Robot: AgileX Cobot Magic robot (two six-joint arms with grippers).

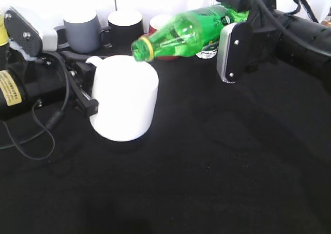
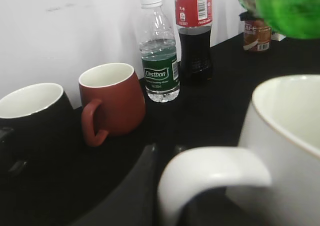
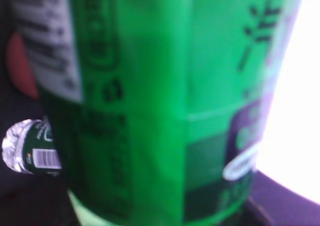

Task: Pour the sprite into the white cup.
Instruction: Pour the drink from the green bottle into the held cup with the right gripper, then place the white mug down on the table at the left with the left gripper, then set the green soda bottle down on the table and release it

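Note:
The sprite [image 1: 186,33], a translucent green bottle, is tipped almost level with its open neck just above the far rim of the white cup [image 1: 124,97]. My right gripper [image 1: 234,22] is shut on the bottle's labelled body, which fills the right wrist view [image 3: 150,106]. The white cup is held upright above the black cloth. My left gripper [image 1: 85,91] is shut on its loop handle, which shows large in the left wrist view [image 2: 210,176]. The bottle's green body also shows at the top right of the left wrist view [image 2: 290,8].
A grey mug [image 1: 83,29], a black mug [image 1: 124,29] and a red mug [image 2: 112,98] stand along the back wall. A small clear water bottle [image 2: 159,51], a dark cola bottle [image 2: 194,33] and a brown jar [image 2: 257,35] stand behind them.

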